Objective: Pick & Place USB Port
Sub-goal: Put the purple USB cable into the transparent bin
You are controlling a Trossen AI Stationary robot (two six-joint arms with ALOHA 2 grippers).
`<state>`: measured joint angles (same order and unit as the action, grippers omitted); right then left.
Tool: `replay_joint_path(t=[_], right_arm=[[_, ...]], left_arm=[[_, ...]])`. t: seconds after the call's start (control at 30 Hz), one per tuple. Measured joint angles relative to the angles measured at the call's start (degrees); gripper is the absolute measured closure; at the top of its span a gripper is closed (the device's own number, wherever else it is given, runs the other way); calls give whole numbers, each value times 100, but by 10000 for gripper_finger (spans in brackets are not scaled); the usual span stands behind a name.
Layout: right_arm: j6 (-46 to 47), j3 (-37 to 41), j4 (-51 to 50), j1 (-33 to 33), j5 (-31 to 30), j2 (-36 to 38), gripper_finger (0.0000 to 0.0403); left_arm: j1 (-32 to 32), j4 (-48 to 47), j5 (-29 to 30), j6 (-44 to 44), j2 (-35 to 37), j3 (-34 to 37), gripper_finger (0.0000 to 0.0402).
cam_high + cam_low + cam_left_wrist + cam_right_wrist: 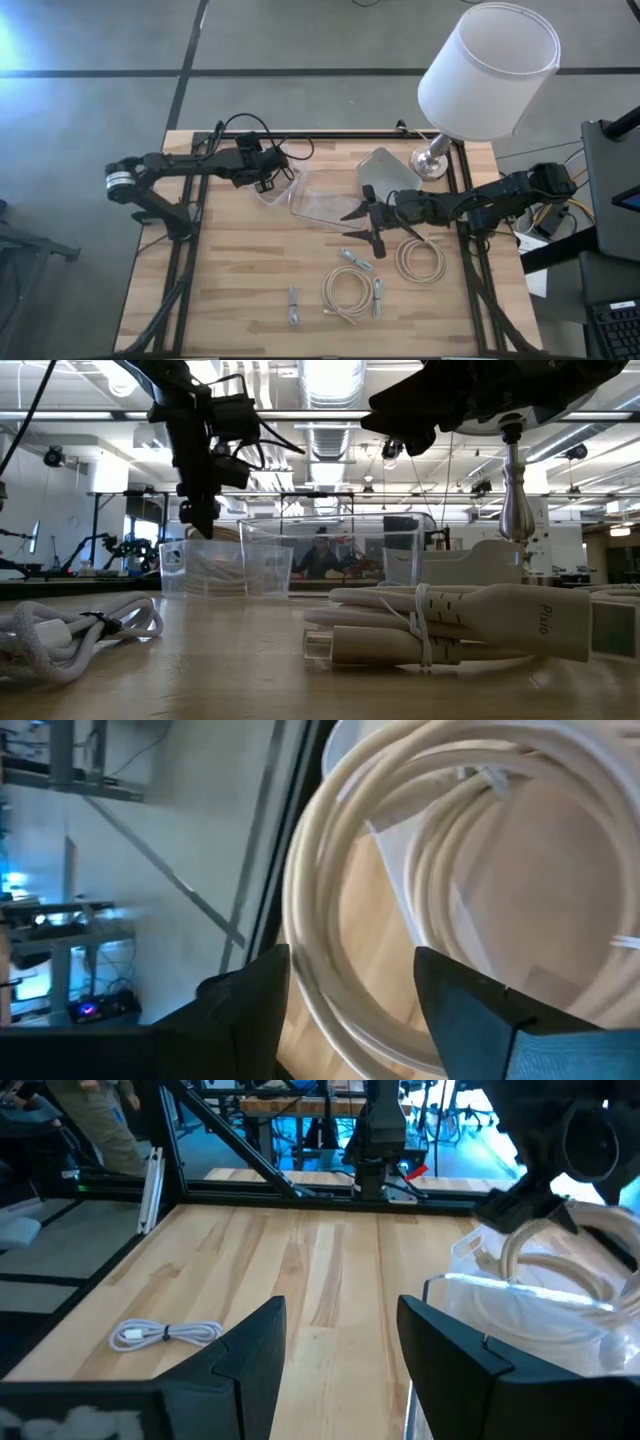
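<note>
Left arm reaches in from the left table edge. The left gripper (266, 184) hangs over a small clear plastic cup (278, 190) near the back of the light wooden slatted table (240, 270). The left wrist view shows its fingers (250, 1005) spread apart, gripping nothing, directly above a coiled cream USB cable (400, 900) that sits inside that cup. The low view has the same cup (205, 568) with the coil in it, the gripper just above the rim.

Just right of the cup: a larger clear plastic container (325, 200), touching or nearly touching it, can't tell which.

Front centre of the table: a short grey-white bundled cable (293, 307), then a loose cream coil (345, 296) with a small pale connector bundle (378, 297) beside it, and another short bundle (356, 261) just behind.

The right gripper (362, 218) hovers at the container's near right corner, above the table, fingers (250, 1355) part open, nothing between them. The right wrist view looks across bare boards to a white tied cable (165, 1333).

A second cream coiled cable (420, 260) lies right of centre, under the right arm's forearm.

Back right: a chrome-base table lamp with a white drum shade (487, 70), standing upright at the table corner.
</note>
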<state>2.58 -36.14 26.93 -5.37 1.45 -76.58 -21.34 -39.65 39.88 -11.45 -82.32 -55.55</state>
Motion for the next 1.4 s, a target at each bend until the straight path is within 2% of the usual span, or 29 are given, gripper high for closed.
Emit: replay_joint_path(t=[0.23, 0.43, 0.67, 0.87, 1.17, 1.4], right_arm=[[341, 0, -288, 0, 0, 0, 213], [346, 0, -304, -2, 0, 0, 213], [394, 0, -641, -2, 0, -15, 213], [407, 0, -683, -2, 0, -122, 213], [388, 4, -661, 2, 0, -319, 213], [312, 0, -469, 2, -2, -417, 213]], left_arm=[[230, -36, -115, -112, 17, -223, 184], [483, -30, -727, -17, 133, -450, 185], [1021, 141, -1714, 79, 484, -431, 186], [1783, 250, -2626, 105, 815, -418, 186], [3246, 627, -2691, 231, 959, -384, 186], [4188, 1260, -2835, 228, 820, 130, 186]])
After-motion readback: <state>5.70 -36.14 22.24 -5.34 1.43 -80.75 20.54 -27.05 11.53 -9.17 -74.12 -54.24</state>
